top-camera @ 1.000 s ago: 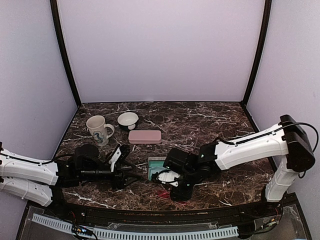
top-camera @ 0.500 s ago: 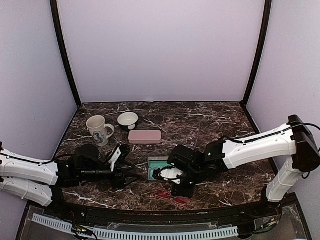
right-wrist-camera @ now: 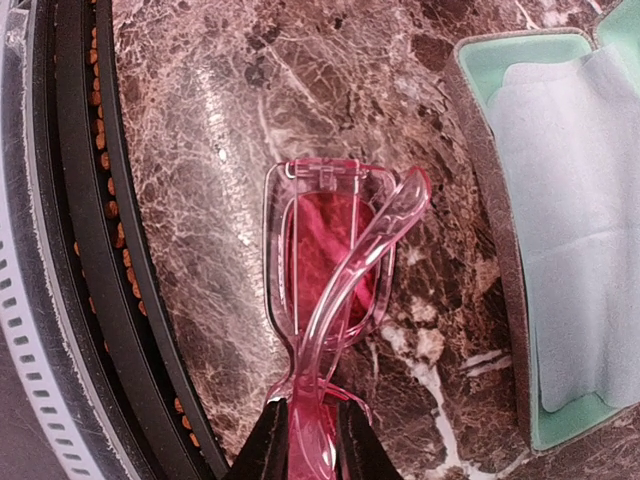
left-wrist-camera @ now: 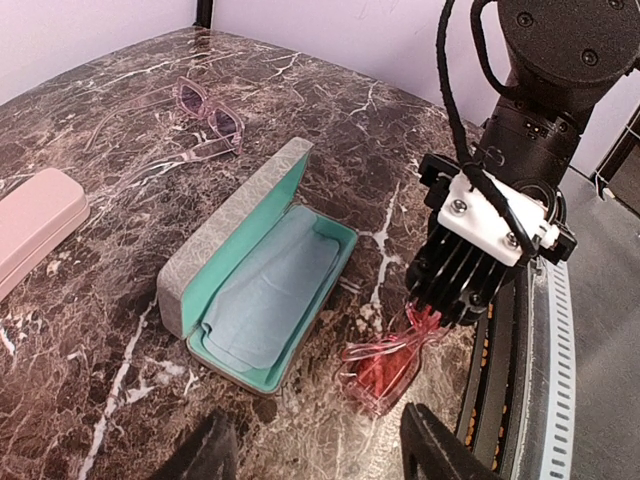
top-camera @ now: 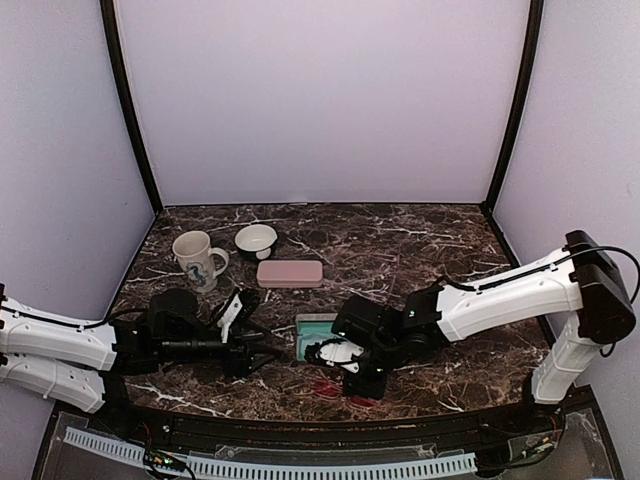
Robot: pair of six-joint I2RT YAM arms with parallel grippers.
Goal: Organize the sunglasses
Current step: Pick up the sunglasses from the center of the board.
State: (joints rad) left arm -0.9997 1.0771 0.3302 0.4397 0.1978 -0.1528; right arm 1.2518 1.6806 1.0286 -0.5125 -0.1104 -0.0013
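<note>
Right gripper [right-wrist-camera: 310,428] clamped on red sunglasses [right-wrist-camera: 330,250] near frame middle; left gripper [left-wrist-camera: 320,455] parted, empty. Likely light, brittle, slick: hold frame, not lenses. Case [top-camera: 316,320] at their 11 o'clock.

The top camera is looking down from high behind the near edge over the whole desk [top-camera: 420,240]. The left wrist camera is viewing the open case [left-wrist-camera: 235,225] and red sunglasses [left-wrist-camera: 385,365] obliquely, nearby; the right wrist camera is overlooking both, closer.

Folded translucent red sunglasses [right-wrist-camera: 325,262] lying flat; paler pink pair [left-wrist-camera: 222,124] well apart.
</note>
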